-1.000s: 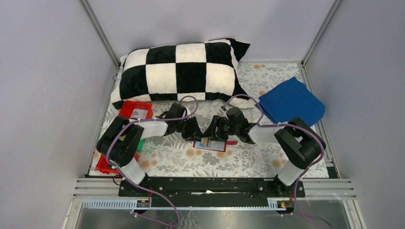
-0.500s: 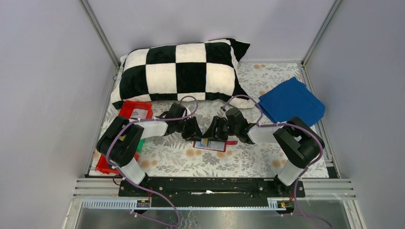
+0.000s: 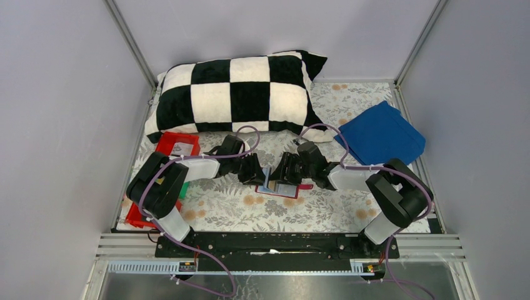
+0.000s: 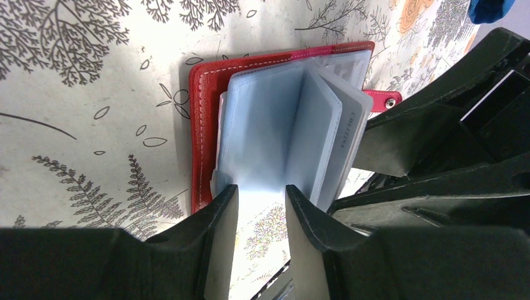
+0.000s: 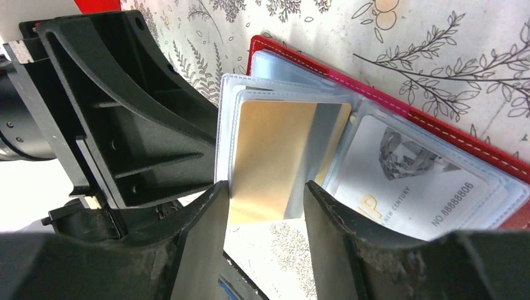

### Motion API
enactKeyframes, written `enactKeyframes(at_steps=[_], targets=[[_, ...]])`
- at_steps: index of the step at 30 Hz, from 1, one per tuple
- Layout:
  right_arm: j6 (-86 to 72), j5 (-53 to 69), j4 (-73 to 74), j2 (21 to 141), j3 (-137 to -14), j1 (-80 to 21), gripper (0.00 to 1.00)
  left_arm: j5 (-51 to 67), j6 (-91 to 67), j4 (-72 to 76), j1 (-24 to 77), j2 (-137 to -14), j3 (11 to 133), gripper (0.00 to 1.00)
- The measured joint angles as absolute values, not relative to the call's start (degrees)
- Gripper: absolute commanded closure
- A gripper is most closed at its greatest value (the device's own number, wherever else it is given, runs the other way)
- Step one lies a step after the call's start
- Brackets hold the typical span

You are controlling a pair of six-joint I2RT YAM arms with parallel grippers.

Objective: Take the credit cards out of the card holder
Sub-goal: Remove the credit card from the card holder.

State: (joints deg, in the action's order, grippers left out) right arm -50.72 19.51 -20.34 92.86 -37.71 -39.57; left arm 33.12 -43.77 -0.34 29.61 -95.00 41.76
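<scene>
Gold credit card [image 5: 275,156] sits inside the parted right hand [image 5: 265,189]; left hand [image 4: 261,190], half-open, touches the card holder [image 4: 203,125]

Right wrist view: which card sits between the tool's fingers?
The plain gold card, framed by the right tool; the pale grey printed card lies outside its fingers.

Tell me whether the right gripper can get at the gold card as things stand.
Probably yes. The gold card's edge lies right between the right gripper's open fingers, nothing blocking it. The left gripper sits at the holder's other side, with plastic pages between its fingers.
</scene>
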Motion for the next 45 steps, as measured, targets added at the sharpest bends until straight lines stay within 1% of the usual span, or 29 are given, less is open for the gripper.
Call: enactKeyframes(at_steps=[12,27,38,42,45], targets=[[-49.36,15.66,-16.45,86.8,-35.38,-39.59,0.47,33.17,-43.51,-0.36,29.61,-95.0,41.76,0.62],[-44.45,6.63,-4.36,76.71,-32.01,-39.59,0.46,33.21,-43.4,-0.6,29.61,-95.0,42.0,0.62],[-43.46,6.74,-3.38,76.2,-32.51,-39.59,0.47,33.19,-43.38,-0.75,29.85,-95.0,42.09,0.62],[-43.77,7.6,-4.75,77.73,-33.5,-39.59,0.53,33.17,-43.38,-0.75,29.95,-94.98,42.09,0.62],[-44.4,8.69,-6.59,79.4,-34.0,-39.59,0.6,32.97,-43.35,-0.97,29.95,-94.94,42.11,0.62]])
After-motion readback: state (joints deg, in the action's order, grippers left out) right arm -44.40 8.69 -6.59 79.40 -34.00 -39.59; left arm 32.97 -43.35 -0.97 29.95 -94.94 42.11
